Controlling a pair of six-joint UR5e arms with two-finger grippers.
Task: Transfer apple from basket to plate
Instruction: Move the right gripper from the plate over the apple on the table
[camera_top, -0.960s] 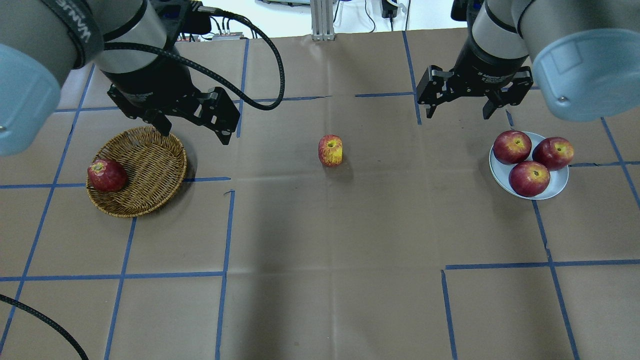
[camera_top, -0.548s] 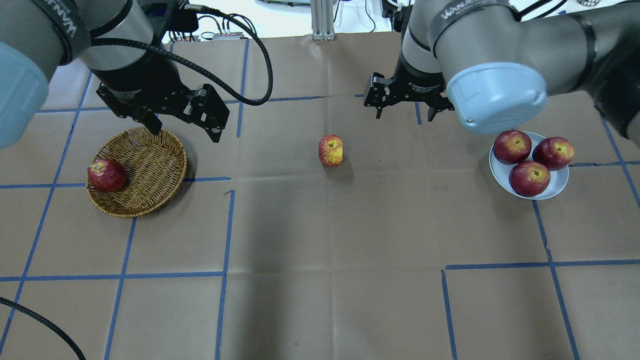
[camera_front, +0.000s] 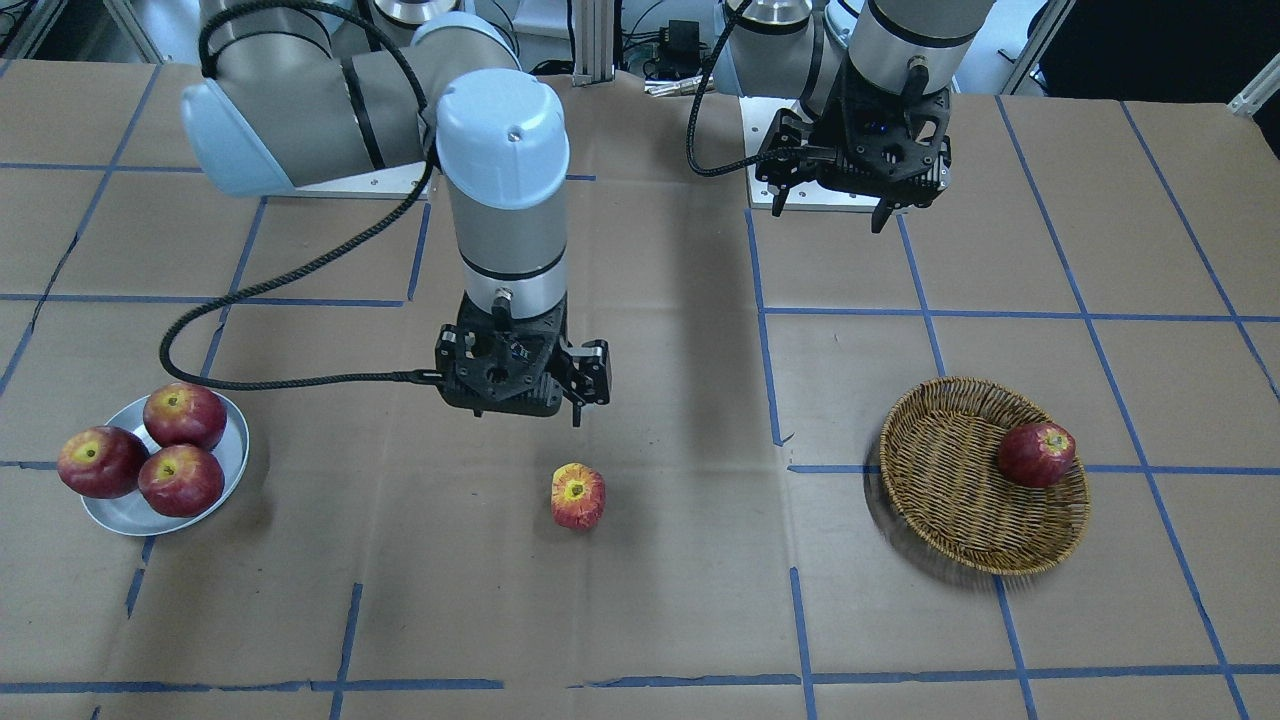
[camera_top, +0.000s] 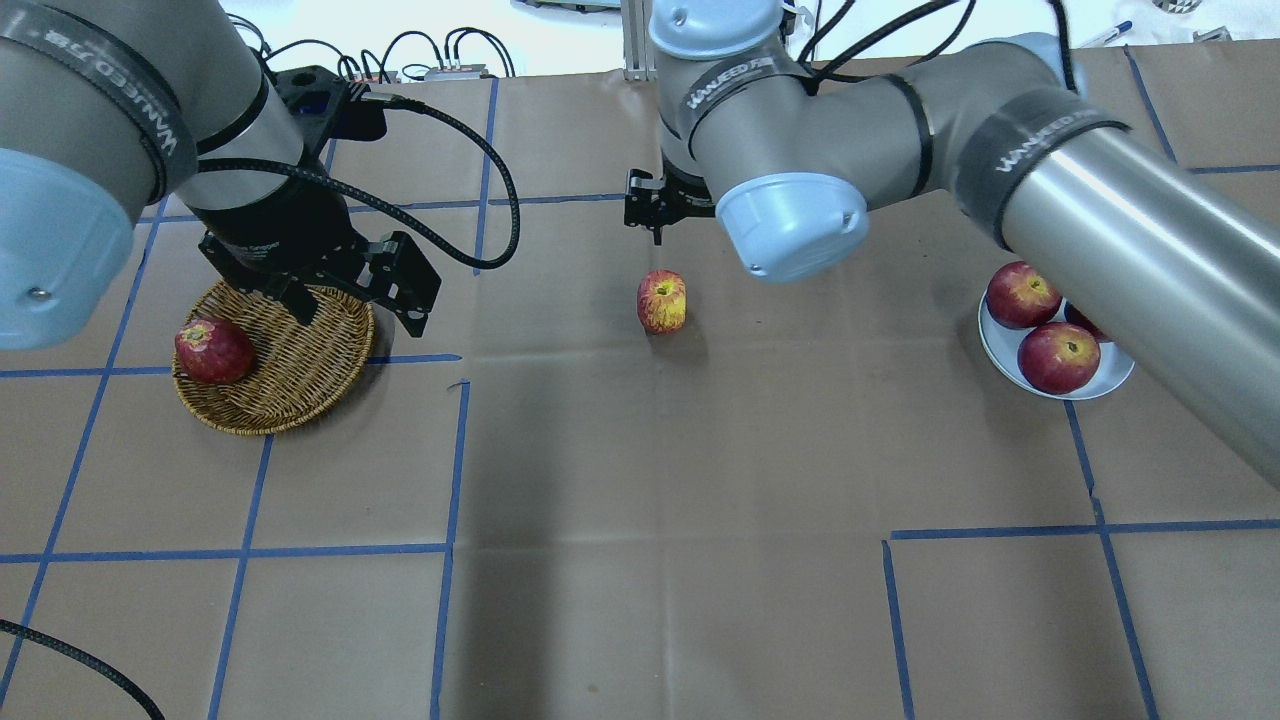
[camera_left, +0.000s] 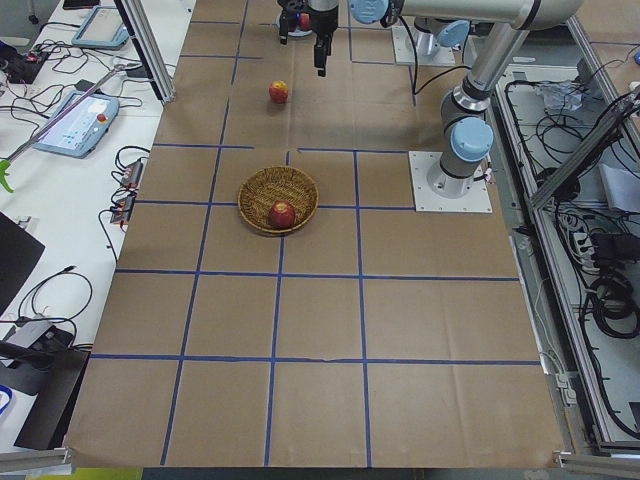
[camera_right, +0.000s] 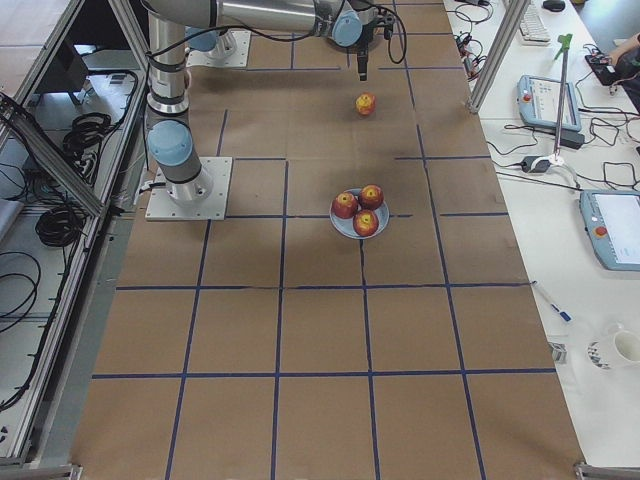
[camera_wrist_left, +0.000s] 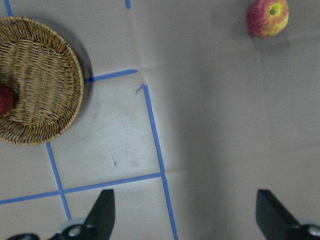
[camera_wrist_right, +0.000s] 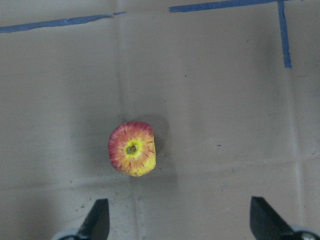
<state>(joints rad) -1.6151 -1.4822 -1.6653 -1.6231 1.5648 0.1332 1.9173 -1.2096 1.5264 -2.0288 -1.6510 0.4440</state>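
Observation:
The pale streaky apple with a yellow stem hollow stands alone on the paper mid-table, also in the front view. My right gripper hangs open above and just behind it. In the right wrist view the apple lies ahead of the spread fingertips, left of centre. The wicker basket holds one dark red apple at its left rim. My left gripper is open and empty, high over the bare table to the right of the basket. The metal plate at the right carries three dark red apples.
The table is covered in brown paper with blue tape lines. My right forearm stretches over the table's right half and hides part of the plate. The left arm's cable loops behind the basket. Operator desks lie beyond the far edge.
My right arm has swung left from above the plate to above the lone apple. My left gripper has shifted slightly toward the basket. The apples, the basket and the plate have not moved.

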